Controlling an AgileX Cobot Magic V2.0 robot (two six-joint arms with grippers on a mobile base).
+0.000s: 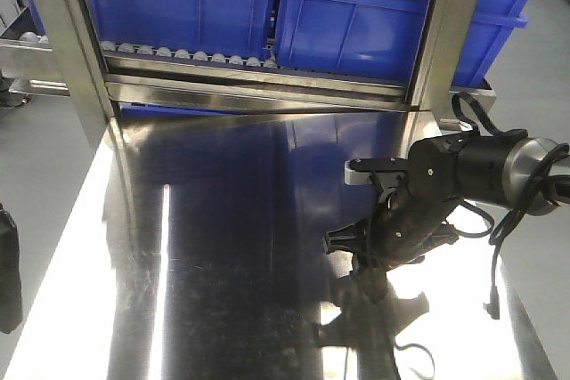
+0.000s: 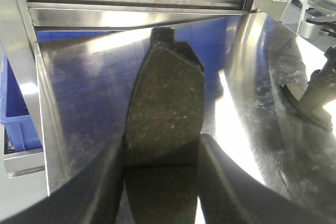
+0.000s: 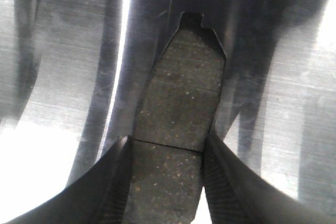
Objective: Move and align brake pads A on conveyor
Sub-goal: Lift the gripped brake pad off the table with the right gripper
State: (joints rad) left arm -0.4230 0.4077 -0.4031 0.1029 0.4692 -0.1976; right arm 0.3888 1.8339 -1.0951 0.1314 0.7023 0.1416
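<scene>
In the left wrist view a dark grey brake pad (image 2: pixel 165 103) with a groove across its middle stands lengthwise between the fingers of my left gripper (image 2: pixel 161 153), which is shut on it above the shiny steel tabletop. A second brake pad (image 3: pixel 181 98) fills the right wrist view, with my right gripper (image 3: pixel 167 148) shut on its sides just over the steel. The front view shows the right arm low at the table's right side, its gripper (image 1: pixel 352 242) pointing down. The conveyor is in view.
The mirror-like steel tabletop (image 1: pixel 223 246) reflects lights and bins. Behind it runs a steel frame with a roller rail (image 1: pixel 187 55) carrying blue plastic bins (image 1: pixel 356 15). Steel uprights (image 1: pixel 71 33) stand at the back corners. The right arm's tip (image 2: pixel 320 87) shows at the left wrist view's edge.
</scene>
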